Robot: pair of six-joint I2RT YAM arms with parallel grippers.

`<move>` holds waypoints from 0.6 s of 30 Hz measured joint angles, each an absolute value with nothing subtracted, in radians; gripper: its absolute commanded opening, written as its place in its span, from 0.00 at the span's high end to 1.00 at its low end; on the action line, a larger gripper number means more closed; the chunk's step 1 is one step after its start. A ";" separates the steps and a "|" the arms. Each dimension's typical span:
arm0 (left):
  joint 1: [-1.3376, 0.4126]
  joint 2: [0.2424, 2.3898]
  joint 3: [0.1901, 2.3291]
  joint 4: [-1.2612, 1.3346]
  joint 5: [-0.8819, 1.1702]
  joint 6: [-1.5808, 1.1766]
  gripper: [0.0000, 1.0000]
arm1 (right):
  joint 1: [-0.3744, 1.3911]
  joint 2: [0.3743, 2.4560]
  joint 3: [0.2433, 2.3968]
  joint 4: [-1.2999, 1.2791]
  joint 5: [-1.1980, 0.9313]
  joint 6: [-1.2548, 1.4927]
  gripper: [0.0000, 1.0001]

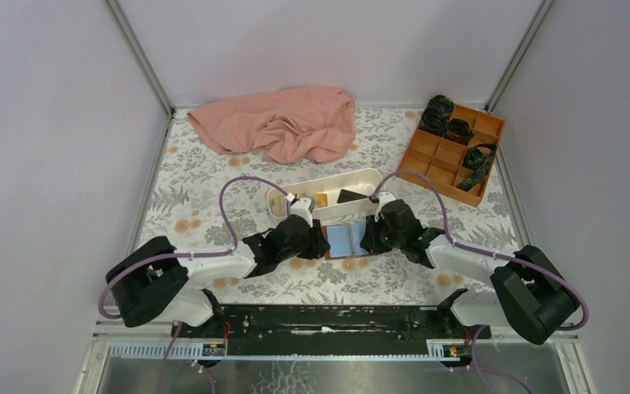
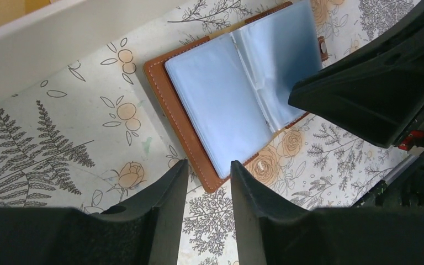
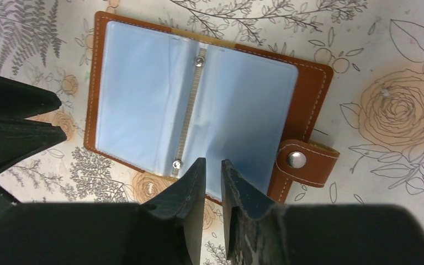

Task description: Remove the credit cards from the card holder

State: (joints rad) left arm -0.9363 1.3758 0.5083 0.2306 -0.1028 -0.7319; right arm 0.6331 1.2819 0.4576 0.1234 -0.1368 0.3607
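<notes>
Here, holder: lies open flat on the table, pages up, between the two arms and just on the near side of the tray
Axis: its spine runs away from the arm bases; the two leaves spread left and right, with the snap tab on the right arm's side
Cards: the sleeves show light blue, and I cannot tell whether a card sits in them; a yellow-orange piece and a black piece lie in the tray, likely cards
Left gripper: tips at the holder's left leather edge, the holder straight ahead of them; jaws apart by a modest gap, nothing between them, contact with the leather unclear
Right gripper: tips over the near edge of the right leaf, just beside the spine's lower rivet; jaws almost together with a thin slit left, gripping nothing that shows
Nearer arm: the right, above a page; the left sits at the border
Next move, as I judge: one arm pins a leaf while the other pinches a card's edge and draws it out of its sleeve
</notes>
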 measured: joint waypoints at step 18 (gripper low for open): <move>-0.936 1.526 0.596 0.251 -0.091 -0.771 0.60 | 0.633 1.292 0.438 0.152 -0.114 0.371 0.79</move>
State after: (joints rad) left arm -0.9360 1.5265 0.5964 0.2508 -0.0910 -0.7708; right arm 0.6331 1.2922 0.4381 0.1516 -0.1143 0.3710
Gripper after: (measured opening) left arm 0.404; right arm 0.216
